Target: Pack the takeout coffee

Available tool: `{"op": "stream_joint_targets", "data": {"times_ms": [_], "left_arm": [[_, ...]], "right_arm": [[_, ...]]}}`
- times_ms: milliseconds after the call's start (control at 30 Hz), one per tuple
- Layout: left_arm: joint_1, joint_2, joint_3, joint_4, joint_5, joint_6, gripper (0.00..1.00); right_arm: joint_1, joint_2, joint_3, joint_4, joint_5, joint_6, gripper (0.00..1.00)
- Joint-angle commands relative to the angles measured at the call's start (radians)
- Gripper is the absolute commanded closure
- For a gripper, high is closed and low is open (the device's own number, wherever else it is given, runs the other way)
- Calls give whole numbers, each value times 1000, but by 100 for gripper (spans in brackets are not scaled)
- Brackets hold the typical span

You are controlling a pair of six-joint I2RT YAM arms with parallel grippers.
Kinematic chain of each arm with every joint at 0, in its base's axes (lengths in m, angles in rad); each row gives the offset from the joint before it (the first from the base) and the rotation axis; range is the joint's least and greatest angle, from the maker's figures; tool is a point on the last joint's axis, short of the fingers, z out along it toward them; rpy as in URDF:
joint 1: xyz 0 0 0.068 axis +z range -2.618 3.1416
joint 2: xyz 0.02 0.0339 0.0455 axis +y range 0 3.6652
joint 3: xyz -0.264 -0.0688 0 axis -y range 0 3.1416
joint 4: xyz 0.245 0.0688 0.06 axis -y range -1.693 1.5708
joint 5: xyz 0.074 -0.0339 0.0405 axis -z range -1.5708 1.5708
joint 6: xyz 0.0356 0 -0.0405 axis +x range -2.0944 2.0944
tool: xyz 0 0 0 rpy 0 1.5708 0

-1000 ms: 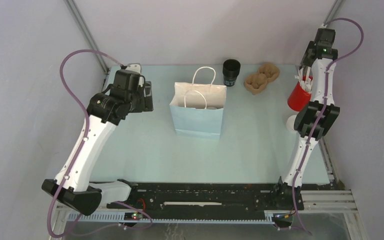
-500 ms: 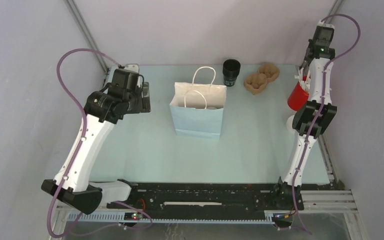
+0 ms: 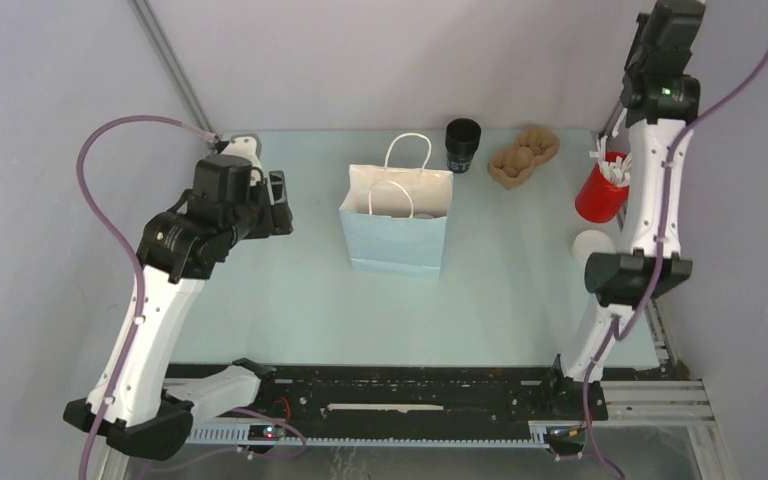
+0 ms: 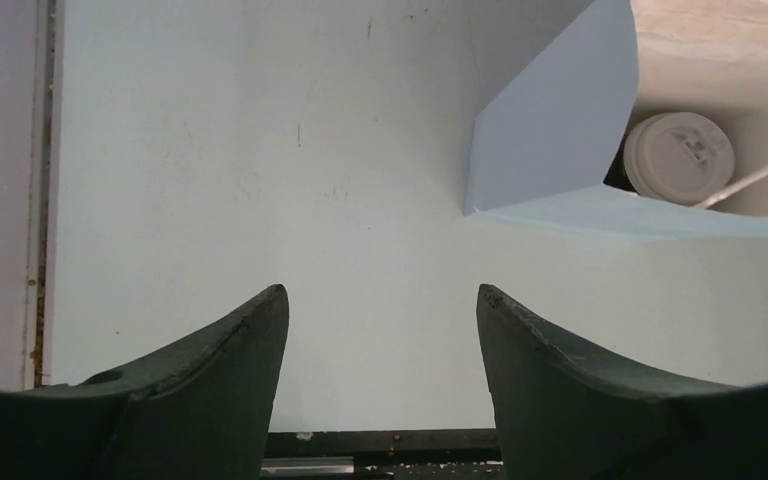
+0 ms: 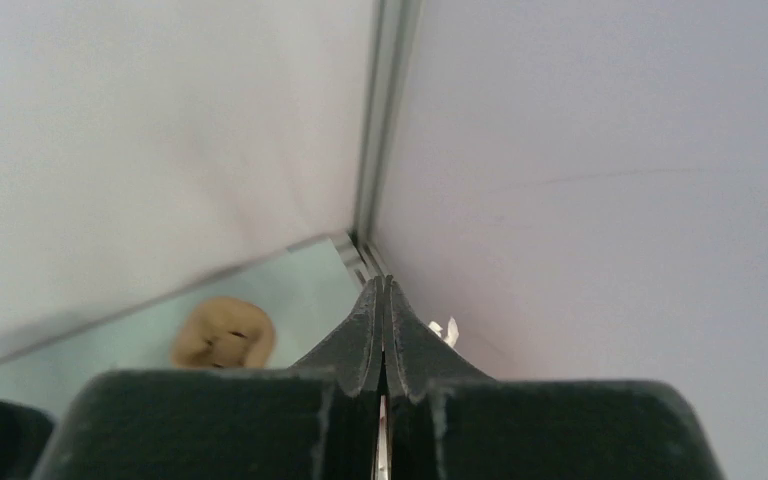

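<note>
Packing looks under way: the lidded coffee cup [image 4: 678,157] sits inside the paper bag [image 4: 550,130], upper right of the left wrist view, with the left gripper [image 4: 380,300] spread empty and the right gripper [image 5: 385,300] clenched on a thin white stick.

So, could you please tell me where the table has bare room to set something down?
The broad strip of table between the paper bag and the near edge is bare. The far right is crowded: black cup, brown pulp carrier, red cup of sticks.
</note>
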Motion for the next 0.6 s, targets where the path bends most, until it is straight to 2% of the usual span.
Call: {"op": "stream_joint_targets", "data": {"times_ms": [0,67,167,267,367,467,567], "left_arm": [[4,-65,-41,36,62,-25,26],[-2,-85,-46,34,66,-26,26],[-15,-112,-57,28,62,-27,25],[-25,-137,-70,26,67,-33,25],[-34,-153,-82,26,79,-41,25],[-50,-158,-77,27,83,-45,25],[-75,-150,-65,30,94,-49,25]], "right_arm": [[65,-221,-24,19,25,45,100],[88,-287,-43,-6,-23,109,100],[113,-407,-135,-9,-186,175,100],[140,-562,-276,26,-436,285,100],[213,-694,-468,144,-682,366,100],[322,-754,-573,219,-776,459,100],[498,-754,-600,256,-713,422,100]]}}
